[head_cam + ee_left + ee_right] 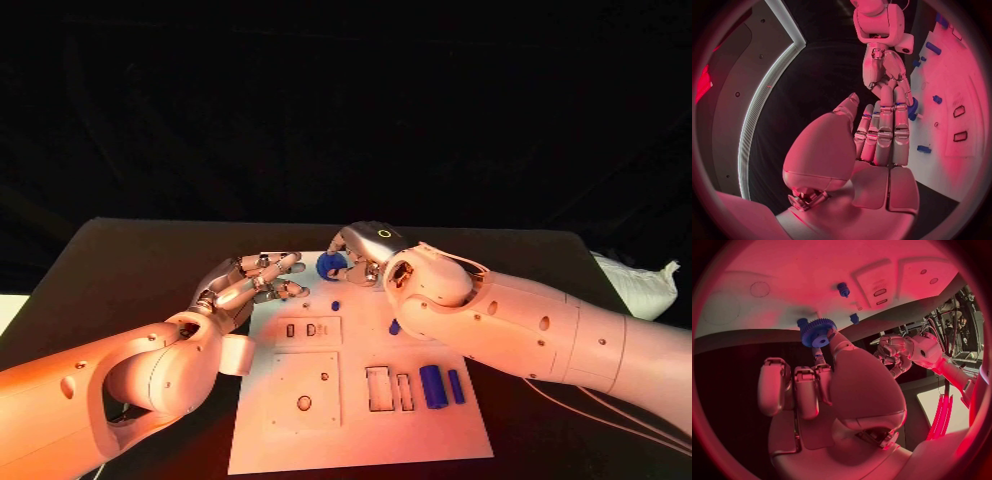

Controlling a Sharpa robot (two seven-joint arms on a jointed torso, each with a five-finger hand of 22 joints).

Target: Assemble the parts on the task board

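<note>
head: high, looking down | wrists: close behind hands | shared: task board (361, 400)

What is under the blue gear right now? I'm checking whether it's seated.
The right hand pinches the gear at the board's far edge. Its fingers cover what lies directly beneath, so seating is unclear.

A black table (137, 260) spreads across the lower half of the head view, its far edge running from about nine o'clock to three o'clock against a dark backdrop. At about four o'clock, just off the table's right corner, lies a white crumpled bag (637, 282). Thin pale cables (606, 415) trail over the tabletop towards five o'clock.
</note>
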